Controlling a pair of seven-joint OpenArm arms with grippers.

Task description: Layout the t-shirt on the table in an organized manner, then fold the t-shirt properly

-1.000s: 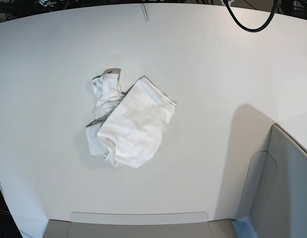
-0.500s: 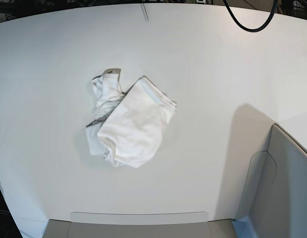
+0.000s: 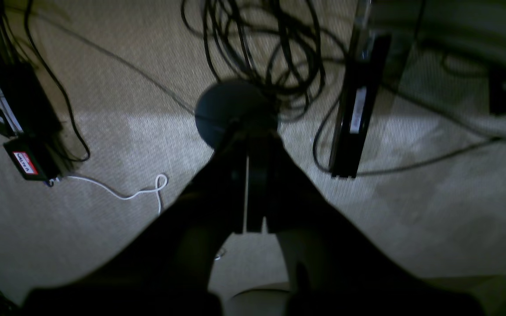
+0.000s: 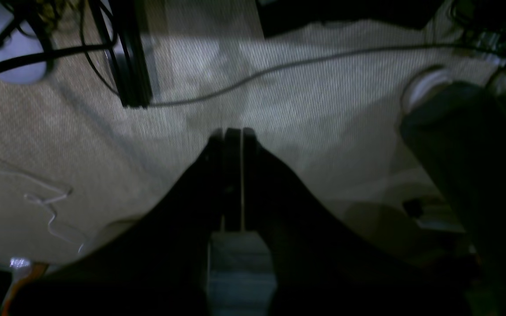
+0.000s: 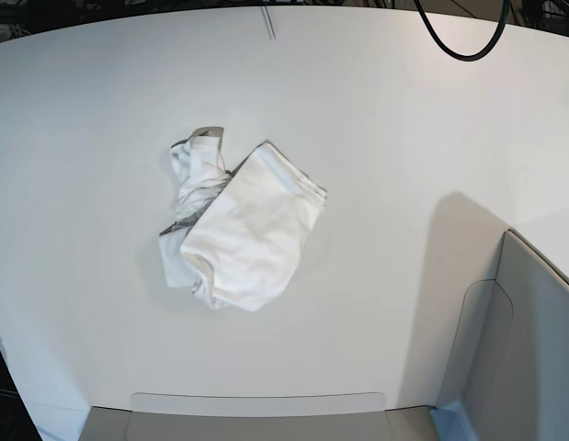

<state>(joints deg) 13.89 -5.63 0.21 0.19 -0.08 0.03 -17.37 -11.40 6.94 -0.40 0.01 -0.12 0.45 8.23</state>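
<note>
The t-shirt [image 5: 238, 225] lies crumpled mid-table [image 5: 403, 110]; the left gripper [image 3: 247, 175] and right gripper [image 4: 232, 175], jaws together, hang over carpet [image 3: 433, 210], away from it. Each should seek a separate hem corner.

One t-shirt [image 5: 240, 225], one table [image 5: 403, 110], two claws [image 3: 247, 140] [image 4: 232, 136].
</note>
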